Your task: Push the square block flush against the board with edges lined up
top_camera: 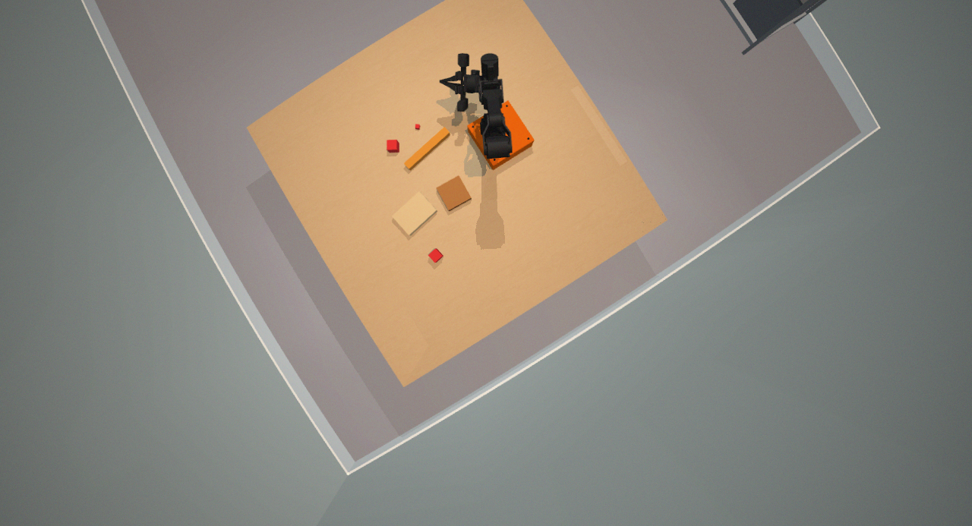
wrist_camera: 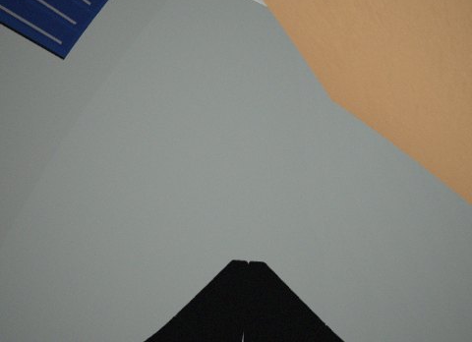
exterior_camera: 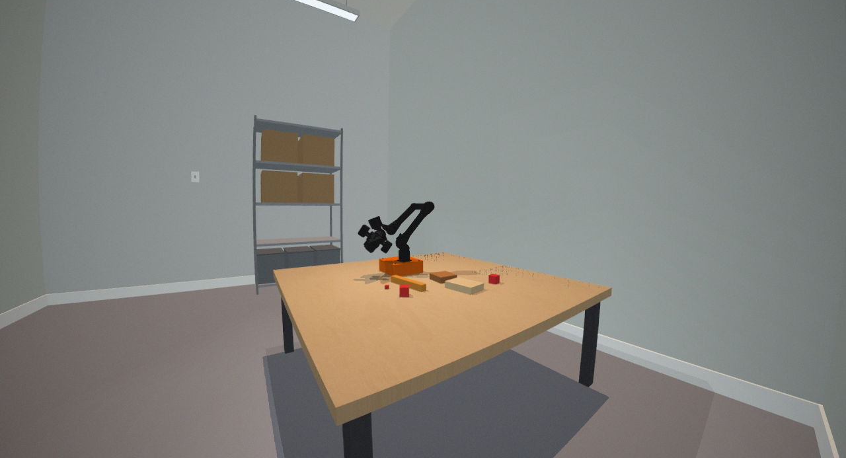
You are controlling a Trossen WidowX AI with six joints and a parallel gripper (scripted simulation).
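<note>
Black fingers are meeting tip to tip in my wrist view: my claw (top_camera: 444,82) is pressed together with nothing in it. I am holding it up in the air, off the table (top_camera: 544,251), just beside my orange base (top_camera: 519,132), and it is pointing out toward the grey wall (wrist_camera: 197,159) instead of down at the wood.

Nearest to my claw, below it and a little out from the base, the board (top_camera: 427,148) is lying flat, a long orange strip. A tiny red cube (top_camera: 417,126) is sitting just beside the board's far side, apart from it, and a bigger red cube (top_camera: 392,145) is resting near the board's outer end without touching it.

Farther from my claw, past the board, the brown block (top_camera: 453,193) is lying flat, well apart from the board. The pale block (top_camera: 414,213) is sitting just beside it, corner near corner; I cannot tell whether they touch. Farthest out, another red cube (top_camera: 435,255) is sitting alone.
</note>
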